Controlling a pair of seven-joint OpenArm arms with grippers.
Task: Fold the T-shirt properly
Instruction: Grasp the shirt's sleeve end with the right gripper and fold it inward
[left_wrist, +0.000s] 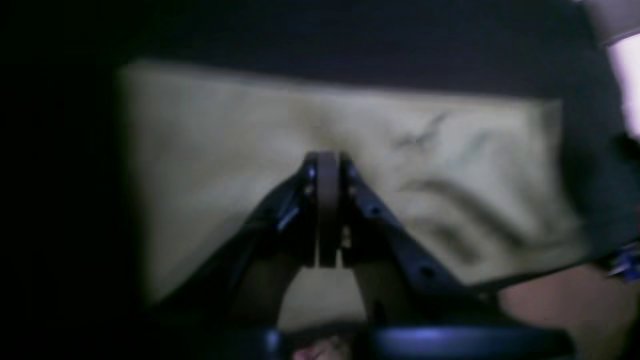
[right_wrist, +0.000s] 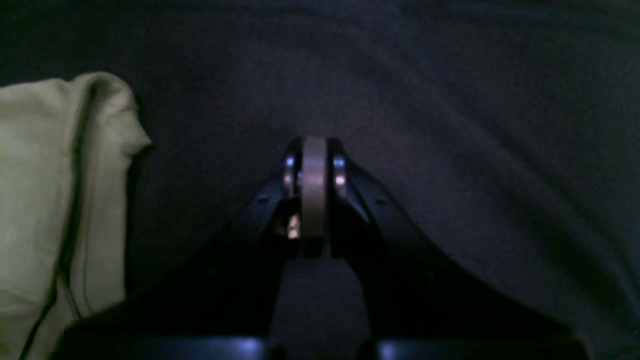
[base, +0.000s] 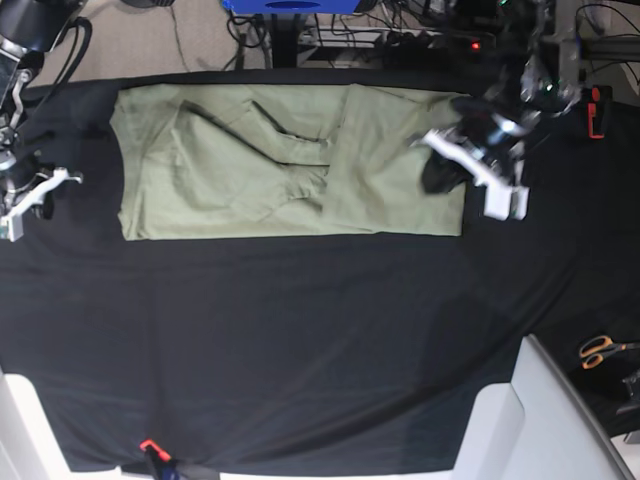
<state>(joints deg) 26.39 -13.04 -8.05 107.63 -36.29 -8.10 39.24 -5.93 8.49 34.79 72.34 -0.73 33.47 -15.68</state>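
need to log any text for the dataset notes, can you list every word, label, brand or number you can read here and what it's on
No readable text in any view.
T-shirt: plain sage green, no print or label showing.
Black table cloth: plain.
Left gripper and right gripper: no markings legible; both wrist views are dark and the left one is blurred.
Scissors: too small to show any brand.

A: Can you read any text, label or number anywhere?

B: No, you won't find a legible one. The T-shirt (base: 290, 165) shows plain fabric, the black table cloth (base: 300, 340) is unmarked, and the left wrist view is too blurred.
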